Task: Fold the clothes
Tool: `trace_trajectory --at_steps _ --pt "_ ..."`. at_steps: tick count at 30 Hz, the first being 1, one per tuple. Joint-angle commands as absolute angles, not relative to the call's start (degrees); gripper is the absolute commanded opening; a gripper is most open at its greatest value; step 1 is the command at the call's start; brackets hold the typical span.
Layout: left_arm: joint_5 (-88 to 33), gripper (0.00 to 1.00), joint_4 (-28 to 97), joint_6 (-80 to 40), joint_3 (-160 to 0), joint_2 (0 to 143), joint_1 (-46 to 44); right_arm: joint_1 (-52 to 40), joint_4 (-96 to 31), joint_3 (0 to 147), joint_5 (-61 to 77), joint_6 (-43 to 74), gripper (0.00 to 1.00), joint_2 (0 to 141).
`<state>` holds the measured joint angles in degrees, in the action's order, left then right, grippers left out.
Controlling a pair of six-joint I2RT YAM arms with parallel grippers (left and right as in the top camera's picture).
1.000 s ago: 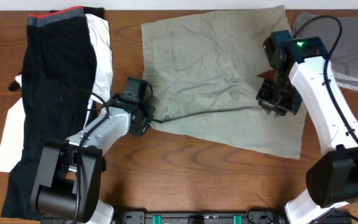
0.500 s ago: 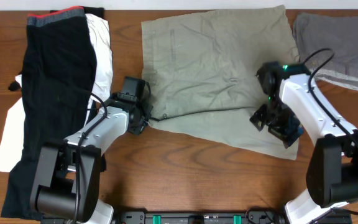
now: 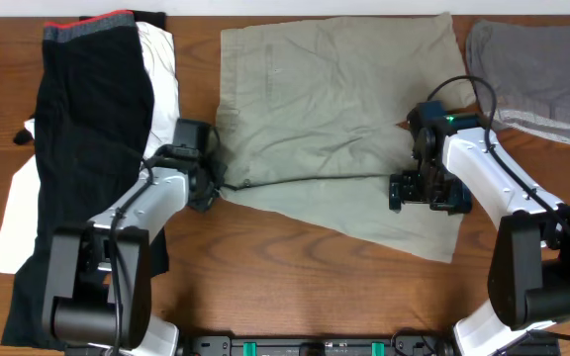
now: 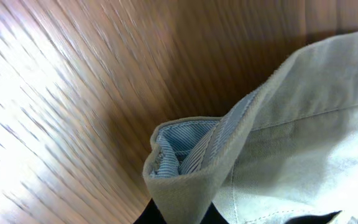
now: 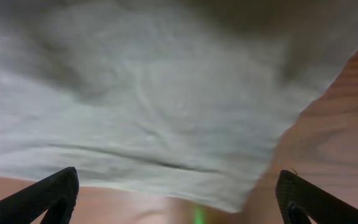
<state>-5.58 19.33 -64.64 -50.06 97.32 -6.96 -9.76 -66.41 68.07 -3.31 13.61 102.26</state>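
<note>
The khaki-green shorts [image 3: 334,99] lie spread flat on the wooden table [image 3: 295,287], with a black garment [image 3: 87,148] to their left and darker grey folded shorts [image 3: 542,69] just beyond their right edge. A crease runs left to right across them.

The left gripper [image 3: 206,186] sits at the left end of that crease. Its jaws are clenched on the shorts' left edge, and the wrist view shows the striped lining turned up in the pinch.

The right gripper [image 3: 424,193] hangs over the shorts' near right part, jaws released, its fingers [image 5: 55,193] spread wide with the near hem running between them.

The right arm likely must drop and grip that hem, so both arms can carry the near flap over the far half.
</note>
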Motion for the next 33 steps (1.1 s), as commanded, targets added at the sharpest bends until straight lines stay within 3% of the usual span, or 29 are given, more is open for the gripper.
trace_trajectory --at_steps 1,9,33 --pt "-3.01 0.06 19.20 -60.77 -49.60 98.06 -3.79 -10.20 -67.24 68.27 0.73 5.65 0.97 101.62" --pt "-2.31 0.06 12.16 -56.12 -49.60 98.06 3.73 -14.55 -67.00 68.27 11.42 -3.53 0.86 101.60" --pt "-2.33 0.06 9.52 -54.61 -49.60 98.06 7.75 -41.56 -67.11 64.20 4.73 -18.92 0.90 101.60"
